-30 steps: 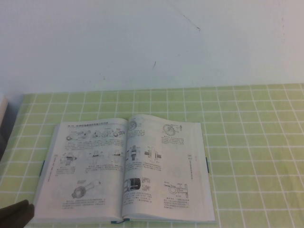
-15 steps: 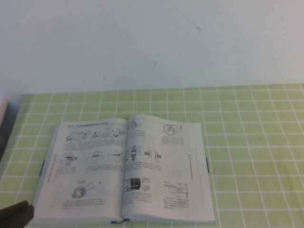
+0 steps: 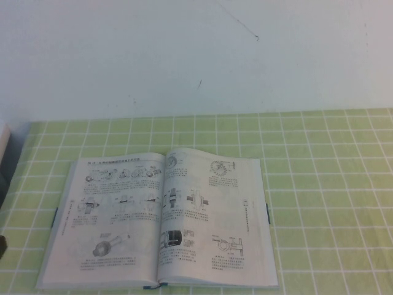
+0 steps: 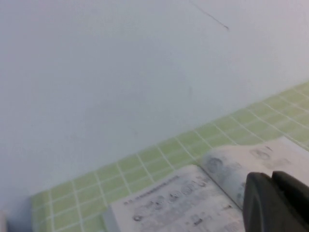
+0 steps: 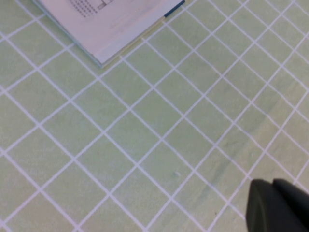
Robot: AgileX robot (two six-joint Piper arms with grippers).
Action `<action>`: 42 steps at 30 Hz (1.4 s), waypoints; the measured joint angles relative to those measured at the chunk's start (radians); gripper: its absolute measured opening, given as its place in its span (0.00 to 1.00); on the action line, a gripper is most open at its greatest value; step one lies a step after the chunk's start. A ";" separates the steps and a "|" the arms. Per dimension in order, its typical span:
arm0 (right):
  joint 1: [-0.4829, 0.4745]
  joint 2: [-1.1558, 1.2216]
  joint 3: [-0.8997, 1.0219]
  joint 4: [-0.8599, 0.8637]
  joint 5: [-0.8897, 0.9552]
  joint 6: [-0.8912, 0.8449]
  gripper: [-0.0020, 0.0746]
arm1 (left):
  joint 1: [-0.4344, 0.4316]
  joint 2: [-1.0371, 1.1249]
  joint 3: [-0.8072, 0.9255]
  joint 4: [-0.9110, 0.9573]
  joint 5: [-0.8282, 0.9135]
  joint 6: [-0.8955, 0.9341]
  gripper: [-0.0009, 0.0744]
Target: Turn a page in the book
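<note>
The book [image 3: 159, 221] lies open and flat on the green checked cloth. Its right-hand leaf, the page [image 3: 215, 209], carries mechanical drawings and a U-shaped figure low down; it rests on the stack, slightly arched by the spine. The left leaf [image 3: 104, 215] shows a cylinder drawing. My left gripper [image 3: 2, 247] is only a dark sliver at the left edge, clear of the book. In the left wrist view it [image 4: 271, 178] is shut and empty, raised over the book [image 4: 183, 203]. My right gripper [image 5: 271, 186] is shut and empty over bare cloth, away from the book's corner [image 5: 111, 19].
A blue ribbon end [image 3: 161, 285] sticks out at the spine's near end. A pale wall [image 3: 196, 55] rises behind the table. A grey object [image 3: 3, 147] sits at the far left edge. Checked cloth [image 3: 331, 184] stretches to the right of the book.
My left gripper has pulled back from the book's near left corner, out toward the left edge of the high view. The book and its leaves have not moved.
</note>
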 joint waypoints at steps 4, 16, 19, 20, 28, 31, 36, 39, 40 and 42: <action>0.000 0.000 0.000 0.000 0.000 0.000 0.02 | 0.103 -0.100 0.174 0.002 -0.185 -0.023 0.01; 0.000 0.000 0.000 0.003 0.005 0.000 0.02 | 0.231 -0.183 0.316 0.012 0.063 -0.210 0.01; 0.000 0.000 0.000 0.003 0.005 0.000 0.02 | 0.231 -0.183 0.316 0.014 0.067 -0.210 0.01; 0.000 0.000 0.000 0.005 0.005 0.000 0.02 | 0.231 -0.183 0.316 0.014 0.069 -0.210 0.01; 0.000 0.000 0.000 0.005 0.005 0.000 0.02 | 0.231 -0.183 0.316 0.014 0.069 -0.210 0.01; 0.000 0.000 0.000 0.005 0.005 0.000 0.02 | 0.231 -0.183 0.316 0.014 0.069 -0.210 0.01; 0.000 0.000 0.000 0.007 0.005 0.002 0.02 | 0.231 -0.183 0.316 0.014 0.069 -0.210 0.01; 0.000 -0.002 0.000 -0.022 -0.001 -0.011 0.02 | 0.231 -0.183 0.316 0.014 0.070 -0.210 0.01; 0.000 -0.007 0.002 -0.055 -0.013 -0.018 0.02 | 0.231 -0.183 0.316 0.014 0.070 -0.210 0.01; -0.017 -0.025 0.013 -0.097 -0.060 -0.020 0.02 | 0.231 -0.183 0.316 0.014 0.070 -0.210 0.01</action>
